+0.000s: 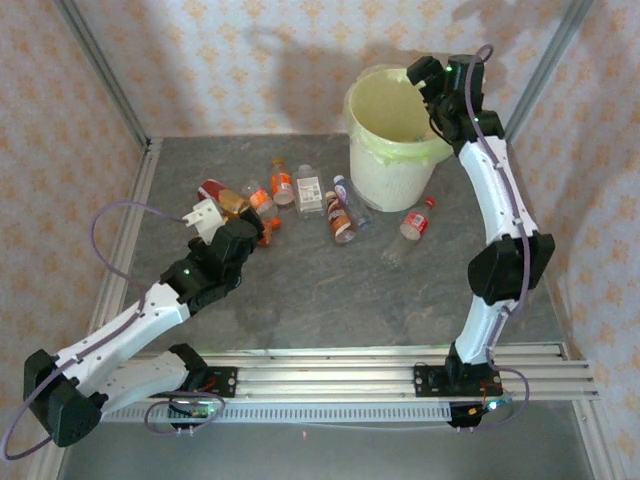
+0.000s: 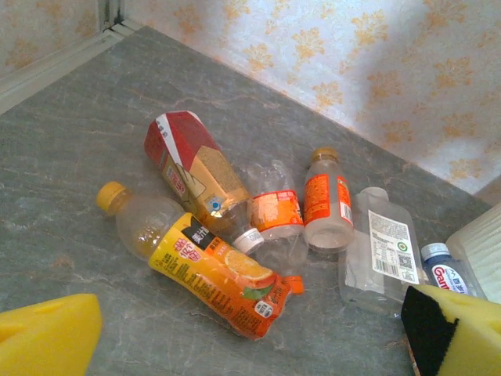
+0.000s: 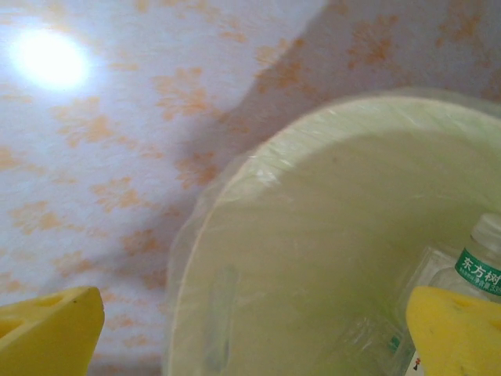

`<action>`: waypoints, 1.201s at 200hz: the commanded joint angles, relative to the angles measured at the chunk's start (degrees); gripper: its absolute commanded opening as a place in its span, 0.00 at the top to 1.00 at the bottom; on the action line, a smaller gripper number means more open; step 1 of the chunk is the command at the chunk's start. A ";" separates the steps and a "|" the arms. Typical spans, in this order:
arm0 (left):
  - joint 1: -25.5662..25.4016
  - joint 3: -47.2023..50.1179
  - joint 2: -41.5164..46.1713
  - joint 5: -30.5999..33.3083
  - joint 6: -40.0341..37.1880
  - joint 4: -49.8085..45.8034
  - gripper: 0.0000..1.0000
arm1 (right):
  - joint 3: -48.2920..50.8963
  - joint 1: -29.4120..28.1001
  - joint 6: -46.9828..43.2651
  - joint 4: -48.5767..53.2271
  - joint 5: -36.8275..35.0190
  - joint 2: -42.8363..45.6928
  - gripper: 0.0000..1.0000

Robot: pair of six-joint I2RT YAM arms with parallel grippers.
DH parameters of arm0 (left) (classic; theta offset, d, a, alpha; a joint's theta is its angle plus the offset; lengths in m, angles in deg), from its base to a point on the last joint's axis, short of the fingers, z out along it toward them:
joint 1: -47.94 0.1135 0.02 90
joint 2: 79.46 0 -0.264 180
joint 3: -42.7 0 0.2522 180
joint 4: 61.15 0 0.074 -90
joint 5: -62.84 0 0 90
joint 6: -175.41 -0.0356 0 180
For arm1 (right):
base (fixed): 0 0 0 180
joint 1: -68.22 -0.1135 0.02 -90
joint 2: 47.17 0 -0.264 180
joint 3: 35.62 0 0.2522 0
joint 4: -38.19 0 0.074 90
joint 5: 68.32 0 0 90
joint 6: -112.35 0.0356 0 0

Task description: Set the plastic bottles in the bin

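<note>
Plastic bottles (image 1: 283,185) lie clustered on the bench (image 1: 330,290) left of the bin (image 1: 385,175). A lone bottle (image 1: 417,220) rests just in front of the bin, and a clear bottle (image 3: 479,270) sits inside it. Your left fingers (image 2: 47,337) hover by the cluster, spread wide and empty. Your right fingers (image 3: 458,329), over the bin's rim, are spread wide too, gripping nothing.

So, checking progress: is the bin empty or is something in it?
Not empty. The right wrist view looks into the bin, where a clear green-labelled bottle shows inside; how many more, cannot tell.
</note>
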 commanded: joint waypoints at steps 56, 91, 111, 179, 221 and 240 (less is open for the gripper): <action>0.74 -1.40 -5.63 -2.67 0.01 5.24 0.00 | 17.65 0.03 -20.24 6.21 4.90 22.97 0.01; 0.74 -1.74 -7.17 -5.27 -1.48 7.42 0.00 | 35.66 0.80 -24.47 5.97 2.19 37.42 0.01; 0.74 -2.05 -8.61 -7.07 -2.20 8.46 0.00 | 43.68 1.55 -21.95 7.06 -0.82 42.30 0.01; 0.74 -3.85 -10.60 -5.76 -0.89 6.35 0.00 | 61.10 -0.65 -42.82 4.69 14.93 43.25 0.05; 0.78 -3.78 -11.05 -6.83 -0.81 6.97 0.00 | 62.87 -3.80 -70.58 7.21 7.35 41.13 0.02; 0.74 -3.86 -11.40 -6.56 -0.27 6.64 0.00 | 58.52 -4.15 -67.16 10.24 7.59 34.86 0.04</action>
